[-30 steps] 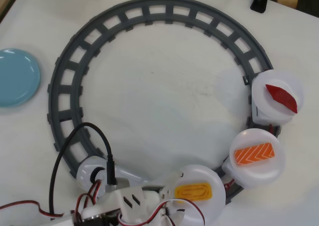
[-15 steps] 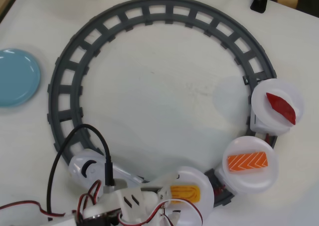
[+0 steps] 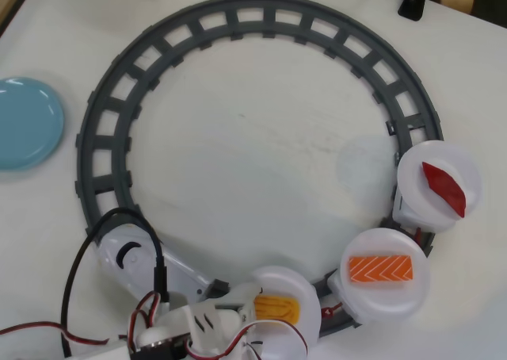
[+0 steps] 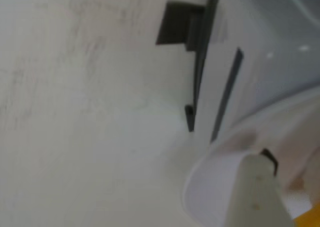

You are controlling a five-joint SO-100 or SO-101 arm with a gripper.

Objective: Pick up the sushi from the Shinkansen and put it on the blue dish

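In the overhead view the white Shinkansen (image 3: 127,257) runs on the grey track's lower arc, nose at the lower left. Its first car's white plate (image 3: 295,285) carries the yellow sushi (image 3: 277,308). My gripper (image 3: 255,319) reaches in from the bottom edge at the sushi's left end, looking open and holding nothing; wires hide its lower side. The wrist view shows one white finger (image 4: 255,192) over the plate rim and a yellow sliver of the sushi (image 4: 311,220). The blue dish (image 3: 24,122) lies at the far left, partly cut off.
Two more white plates ride behind: one with an orange striped piece (image 3: 381,269), one with a dark red piece (image 3: 444,189). The grey ring track (image 3: 261,15) fills the table's middle. A black cable (image 3: 79,265) loops over the train's nose.
The train has rolled along the track: its nose went left and up, and all three plates shifted left. The yellow sushi is now closer to my gripper, which stayed near the bottom edge.
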